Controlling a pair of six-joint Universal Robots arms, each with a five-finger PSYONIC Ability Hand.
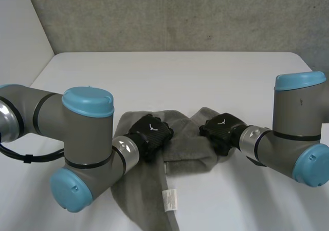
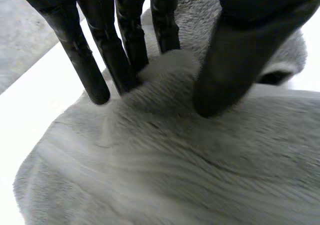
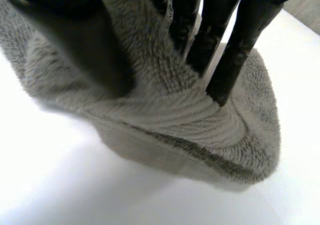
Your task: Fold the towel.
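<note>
Fingers (image 2: 107, 50) of left hand (image 1: 151, 132) and right hand (image 1: 222, 128) around towel (image 1: 187, 148) ridges.

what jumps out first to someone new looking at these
A crumpled grey towel lies on the white table, its white label trailing toward the near edge. The left robot hand and right robot hand sit on it, each pinching cloth between fingers and thumb.
</note>
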